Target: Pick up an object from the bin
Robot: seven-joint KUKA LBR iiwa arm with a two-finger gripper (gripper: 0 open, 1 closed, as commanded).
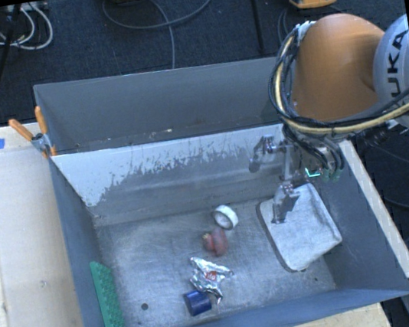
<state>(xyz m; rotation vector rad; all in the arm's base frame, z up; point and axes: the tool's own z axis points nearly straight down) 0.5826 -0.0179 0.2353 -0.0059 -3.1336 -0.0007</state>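
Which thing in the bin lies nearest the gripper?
The pale grey pad by the bin's right wall: the gripper is right over it. The white ring, crumpled foil and green block lie further left.

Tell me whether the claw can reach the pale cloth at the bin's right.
Probably yes: the claw hangs over the cloth, at its upper left; nothing lies on it, and the tape roll sits apart.

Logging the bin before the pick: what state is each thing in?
Gripper: over the cloth's upper left part, contact unclear.
Grey cloth: spread rumpled by the right wall of the bin.
White tape roll: loose, left of the cloth.
Reddish lump: loose, just below the roll.
Foil wrapper: crumpled.
Blue thing: touching the wrapper's lower edge.
Green studded plate: lying along the left wall.
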